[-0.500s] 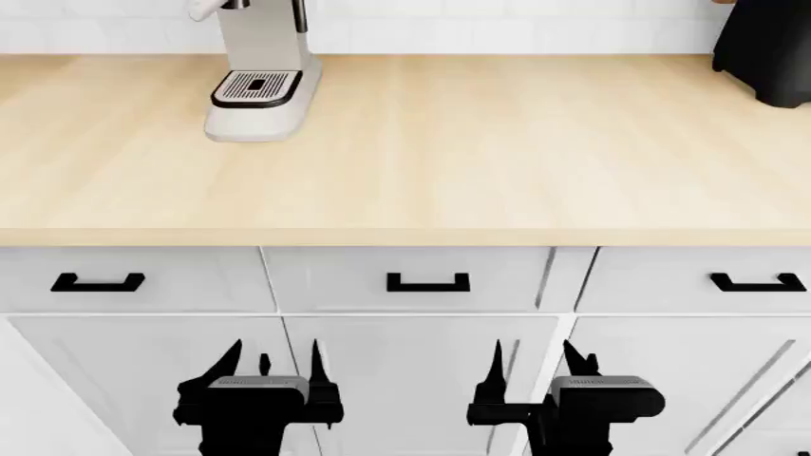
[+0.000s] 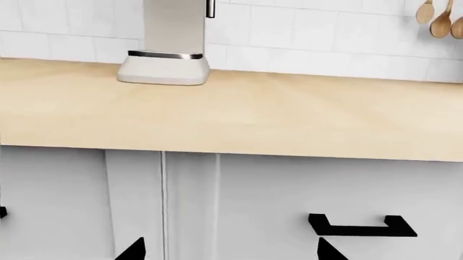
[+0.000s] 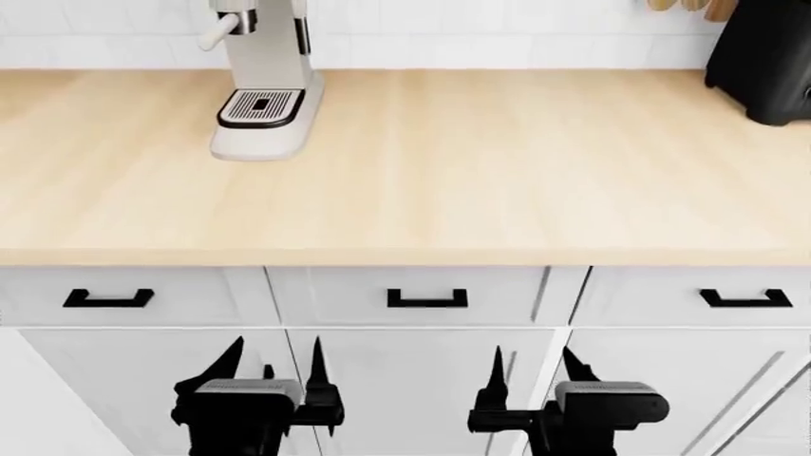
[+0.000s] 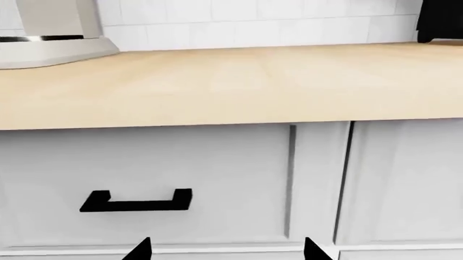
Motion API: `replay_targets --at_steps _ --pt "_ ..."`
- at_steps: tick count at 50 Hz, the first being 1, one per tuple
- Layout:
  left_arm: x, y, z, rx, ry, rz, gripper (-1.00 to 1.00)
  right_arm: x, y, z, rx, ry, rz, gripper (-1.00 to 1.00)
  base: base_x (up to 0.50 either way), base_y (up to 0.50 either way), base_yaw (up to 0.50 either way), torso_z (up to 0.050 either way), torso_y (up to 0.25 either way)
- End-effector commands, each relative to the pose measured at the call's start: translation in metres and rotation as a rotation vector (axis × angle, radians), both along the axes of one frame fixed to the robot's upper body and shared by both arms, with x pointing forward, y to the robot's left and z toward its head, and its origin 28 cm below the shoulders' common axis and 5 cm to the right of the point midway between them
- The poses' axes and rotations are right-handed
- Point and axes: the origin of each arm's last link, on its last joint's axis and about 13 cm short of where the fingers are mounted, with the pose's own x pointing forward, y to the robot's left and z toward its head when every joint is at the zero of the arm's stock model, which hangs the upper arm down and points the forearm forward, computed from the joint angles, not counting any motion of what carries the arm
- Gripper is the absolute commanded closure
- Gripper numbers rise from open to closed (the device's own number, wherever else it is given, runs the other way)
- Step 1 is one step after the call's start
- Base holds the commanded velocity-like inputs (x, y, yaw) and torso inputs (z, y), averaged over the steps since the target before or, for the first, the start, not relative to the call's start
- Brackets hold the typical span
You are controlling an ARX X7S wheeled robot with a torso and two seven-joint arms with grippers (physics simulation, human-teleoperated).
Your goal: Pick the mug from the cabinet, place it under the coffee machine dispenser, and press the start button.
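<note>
The mug is out of view. The tall cream coffee machine point(image 3: 264, 85) stands at the counter's back left, its base and drip grille point(image 3: 260, 106) showing; its base point(image 2: 164, 67) point(image 4: 51, 49) also shows in both wrist views. Its head is cut off by the frame, so the coffee machine dispenser and the start button are out of view. A slanted cream steam wand point(image 3: 216, 33) sticks out on its left. My left gripper point(image 3: 273, 356) point(image 2: 231, 252) and right gripper point(image 3: 534, 359) point(image 4: 226, 252) hang open and empty in front of the white lower cabinet doors point(image 3: 419, 380).
A light wood counter point(image 3: 507, 161) runs across, with three white drawers with black handles point(image 3: 427, 298) under its front edge. A black appliance point(image 3: 763, 57) stands at the back right. Wooden spoons point(image 2: 439, 19) hang on the white tiled wall.
The head view has shifted so the counter and machine sit lower in it, showing more of the machine and the wall. Both grippers stay open in much the same place.
</note>
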Motion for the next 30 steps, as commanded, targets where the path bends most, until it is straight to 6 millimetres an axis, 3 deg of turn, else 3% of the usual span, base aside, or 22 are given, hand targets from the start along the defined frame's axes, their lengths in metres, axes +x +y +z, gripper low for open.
replay_targets --at_steps 1,13,30 --pt "-0.0027 -0.0009 0.0039 -0.013 -0.012 -0.018 -1.00 -0.0018 0.0002 -0.0020 0.013 0.017 0.010 -1.00 0.00 0.00 0.00 0.050 0.016" --pt "-0.0042 -0.0014 0.0047 -0.039 -0.040 -0.030 -1.00 -0.0018 -0.0002 -0.0034 0.018 0.021 0.022 -1.00 0.00 0.01 0.00 0.050 0.015" --pt "-0.0054 -0.0025 0.0016 -0.051 -0.015 -0.013 -1.00 -0.0029 0.0016 -0.0045 -0.052 0.015 0.035 -1.00 0.00 0.50 0.00 0.000 0.000"
